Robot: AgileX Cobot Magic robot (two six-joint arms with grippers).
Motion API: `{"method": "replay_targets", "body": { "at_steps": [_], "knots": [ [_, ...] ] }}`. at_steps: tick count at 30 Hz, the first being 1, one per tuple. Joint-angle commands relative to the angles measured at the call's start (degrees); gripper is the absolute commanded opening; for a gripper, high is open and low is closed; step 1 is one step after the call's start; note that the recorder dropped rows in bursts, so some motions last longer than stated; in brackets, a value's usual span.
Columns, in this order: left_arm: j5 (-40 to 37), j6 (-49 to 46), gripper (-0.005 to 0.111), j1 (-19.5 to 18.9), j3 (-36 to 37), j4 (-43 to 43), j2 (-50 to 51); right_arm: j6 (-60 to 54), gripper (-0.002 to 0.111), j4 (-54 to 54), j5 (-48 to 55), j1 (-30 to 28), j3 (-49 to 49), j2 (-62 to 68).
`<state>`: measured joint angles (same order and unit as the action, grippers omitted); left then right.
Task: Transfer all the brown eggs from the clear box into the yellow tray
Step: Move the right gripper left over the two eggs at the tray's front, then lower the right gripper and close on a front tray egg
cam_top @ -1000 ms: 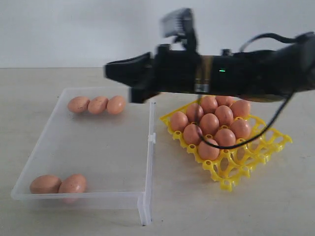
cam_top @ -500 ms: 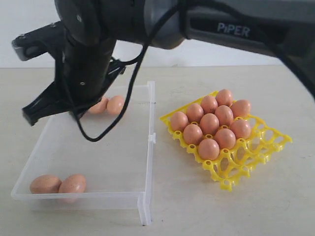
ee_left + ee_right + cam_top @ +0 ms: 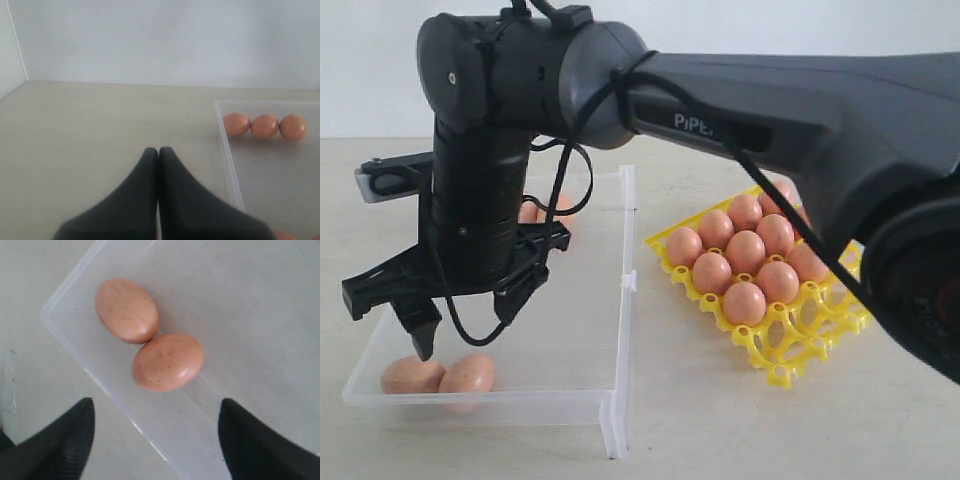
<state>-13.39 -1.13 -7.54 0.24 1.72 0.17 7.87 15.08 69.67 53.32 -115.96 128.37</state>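
The right pincer (image 3: pixel 465 330) has come lower over the clear box (image 3: pixel 622 330). Its jaws are wide apart. Two brown eggs (image 3: pixel 468 375) lie touching in the box's near corner, just under it. Three more sit by the box's far wall. Beside the box, the yellow tray (image 3: pixel 790 372) holds at least nine eggs. The left pincer (image 3: pixel 159 152) is closed together, empty.

The exterior camera looks low across the table (image 3: pixel 720 440) toward the wall (image 3: pixel 370 60), clear box (image 3: pixel 480 398) at 8 o'clock, yellow tray (image 3: pixel 781 375) at 4 o'clock. The right wrist camera looks steeply down, close over the two brown eggs (image 3: pixel 167 361) (image 3: pixel 467 374) that the exterior view shows at 7 o'clock. The left wrist camera looks level along the table at three farther eggs (image 3: pixel 264 126).
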Motion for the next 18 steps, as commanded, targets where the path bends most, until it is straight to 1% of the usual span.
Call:
{"method": "replay_targets", "body": {
  "at_steps": [1,5,13,18],
  "knots": [
    [0.08,-0.03,-0.004,0.19,-0.24,0.31,-0.17,10.14,0.072,-1.91,0.30,-0.16,-0.07,1.62],
    [0.08,-0.03,-0.004,0.19,-0.24,0.31,-0.17,15.13,0.066,-1.29,0.30,-0.16,-0.07,3.68],
    [0.08,-0.03,-0.004,0.19,-0.24,0.31,-0.17,16.65,0.066,0.03,0.28,-0.16,-0.07,5.23],
    [0.08,-0.03,-0.004,0.19,-0.24,0.31,-0.17,19.07,0.066,2.36,-4.86,-0.16,-0.07,6.78]
  ]
}}
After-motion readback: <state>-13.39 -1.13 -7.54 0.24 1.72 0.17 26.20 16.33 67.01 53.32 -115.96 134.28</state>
